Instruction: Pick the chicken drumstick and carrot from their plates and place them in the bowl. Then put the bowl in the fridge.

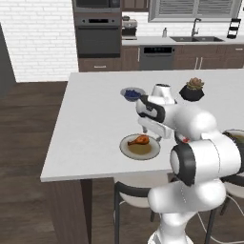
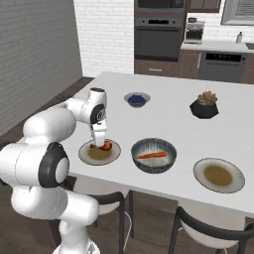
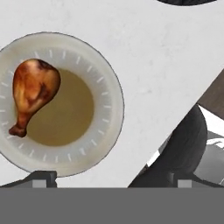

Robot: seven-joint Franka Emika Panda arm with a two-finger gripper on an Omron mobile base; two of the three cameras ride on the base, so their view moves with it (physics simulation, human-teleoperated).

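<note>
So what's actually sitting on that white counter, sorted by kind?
Plates: 2
Bowls: 2, the big ribbed bowl and the berry bowl
Chicken drumstick: 1
Carrot: 1
Plant pot: 1
Total: 7

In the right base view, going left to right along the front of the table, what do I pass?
The plate with the chicken drumstick under the gripper → the bowl holding the carrot → the empty plate.
</note>
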